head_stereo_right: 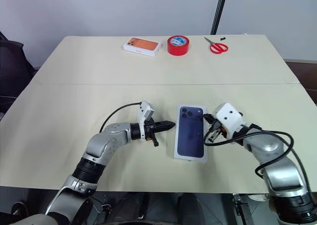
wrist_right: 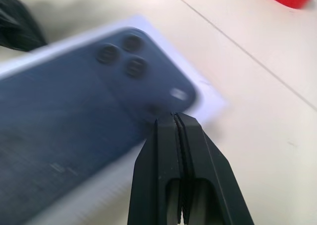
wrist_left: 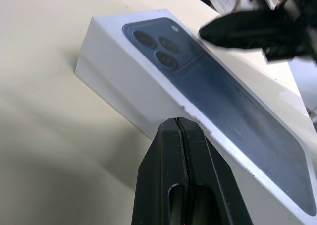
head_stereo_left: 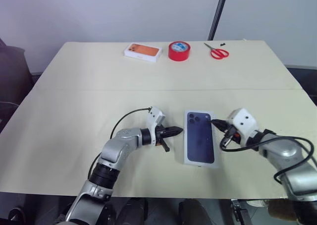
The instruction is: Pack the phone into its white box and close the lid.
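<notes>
The white rectangular cardboard lid (head_stereo_left: pixel 200 138) with its dark blue phone picture sits closed over the box, flat near the front edge of the beige table (head_stereo_left: pixel 74 86), between the two arms. The left gripper (head_stereo_left: pixel 174 132) has its black fingers pressed together, holding nothing, just beside the lid's left side. The right gripper (head_stereo_left: pixel 216 122), likewise pinched shut and empty, hangs by the lid's right side. Packing looks finished; the next move probably calls only for pressing the lid fully down.
</notes>
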